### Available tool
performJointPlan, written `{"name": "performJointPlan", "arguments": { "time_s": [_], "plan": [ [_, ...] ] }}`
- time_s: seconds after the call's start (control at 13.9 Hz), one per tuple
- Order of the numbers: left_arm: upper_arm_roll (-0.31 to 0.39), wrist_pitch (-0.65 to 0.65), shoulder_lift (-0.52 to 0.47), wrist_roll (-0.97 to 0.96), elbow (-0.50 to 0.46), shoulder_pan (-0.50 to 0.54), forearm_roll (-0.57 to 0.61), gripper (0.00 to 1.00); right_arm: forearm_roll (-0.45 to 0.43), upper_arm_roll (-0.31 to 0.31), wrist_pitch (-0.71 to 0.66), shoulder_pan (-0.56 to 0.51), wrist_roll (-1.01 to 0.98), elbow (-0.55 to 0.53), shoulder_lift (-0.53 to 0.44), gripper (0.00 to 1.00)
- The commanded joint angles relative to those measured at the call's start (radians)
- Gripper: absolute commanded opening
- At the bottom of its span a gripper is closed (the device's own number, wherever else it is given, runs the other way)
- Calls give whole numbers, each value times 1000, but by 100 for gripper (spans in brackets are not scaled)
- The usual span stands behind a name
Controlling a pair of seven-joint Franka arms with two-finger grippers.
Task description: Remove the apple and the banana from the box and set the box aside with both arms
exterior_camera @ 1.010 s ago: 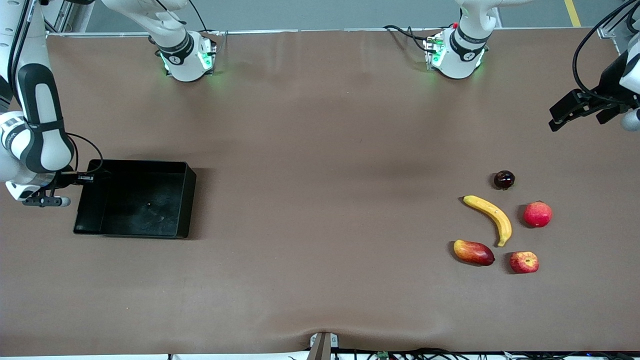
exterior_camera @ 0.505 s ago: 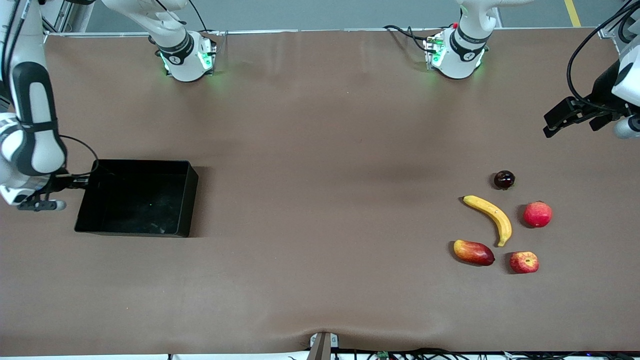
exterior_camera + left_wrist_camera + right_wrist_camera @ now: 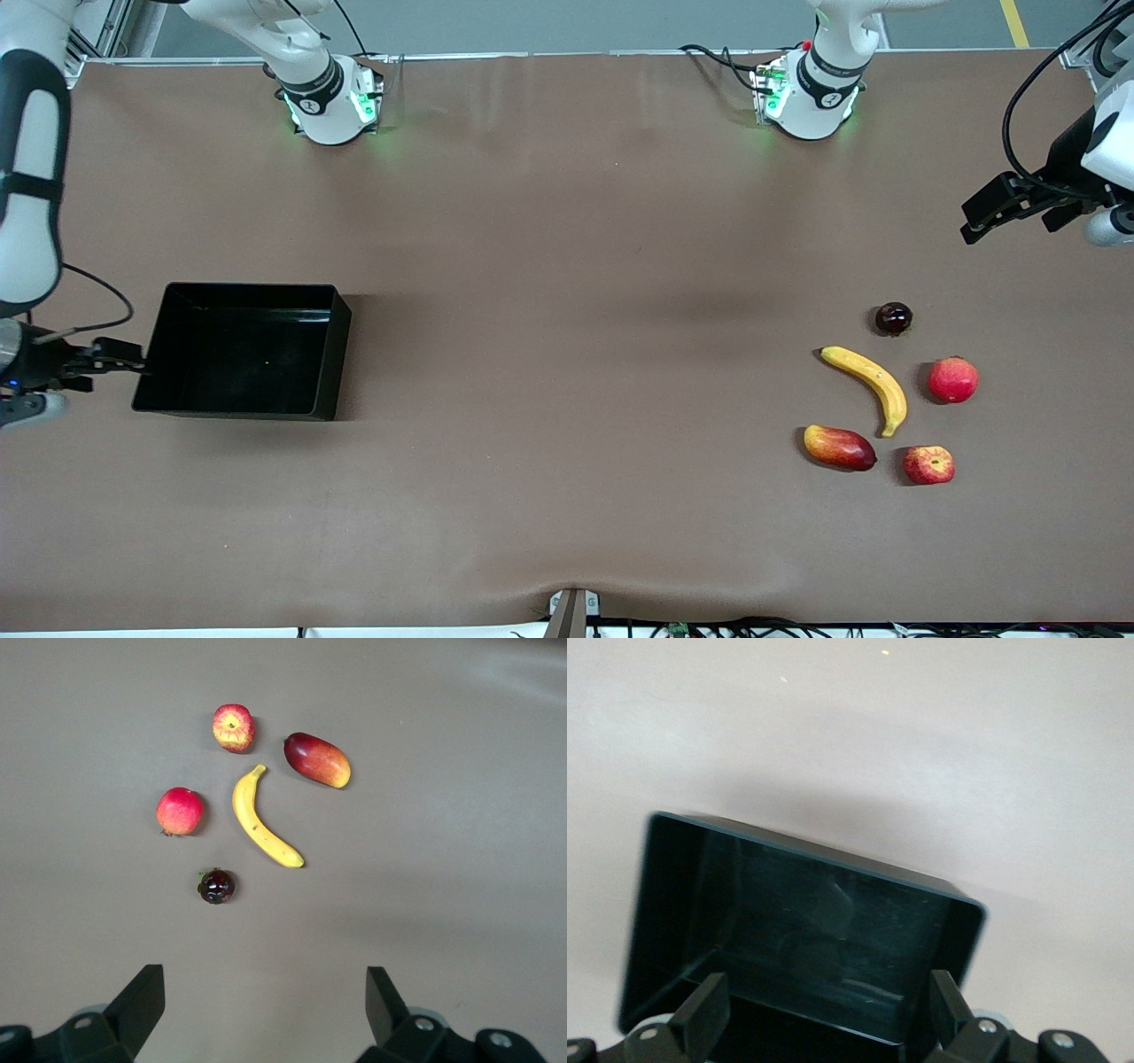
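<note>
Front view, box: the box [image 3: 244,350] sat empty on the desk [image 3: 567,496] at the right arm's end, about nine o'clock from the desk's middle; judged as already moved aside, which would explain its spot well apart from the fruit.
Front view, fruit: the banana [image 3: 868,378] lay on the desk at the left arm's end, about three o'clock from the middle; the apple [image 3: 928,464] lay at its five o'clock, nearer the front camera. Both were out of the box, so that part of the task looked done.
Front view, other fruit: a mango [image 3: 839,447], a round red fruit [image 3: 953,379] and a small dark fruit [image 3: 893,318] ringed the banana, none touching it.
Front view, right pincer: the right pincer [image 3: 111,359] was raised well above the desk, in the picture at the box's nine o'clock, holding nothing that could be seen.
Front view, left pincer: the left pincer [image 3: 997,208] hung over bare desk at the fruit group's one o'clock; this arm seemed to wait.
Left wrist view: the left pincer [image 3: 261,1014] stood wide and empty, looking down on the banana [image 3: 261,819], the apple [image 3: 233,727] and the rest.
Right wrist view: the right pincer [image 3: 824,1023] stood wide, its fingers [image 3: 700,1014] spread in the air high above the box [image 3: 806,939]; judged a release.
</note>
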Motion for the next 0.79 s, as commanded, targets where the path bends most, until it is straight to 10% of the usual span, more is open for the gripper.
{"name": "performJointPlan", "arguments": {
  "time_s": [0.0,0.72],
  "plan": [
    [3,2,-38,-9,-25,2,-16,100,-42,-7,-116,59,145,107,12,100],
    [-5,64,-15,-53,-19,-6,-17,100,-189,-10,-328,148,251,107,-211,100]
  ]
}}
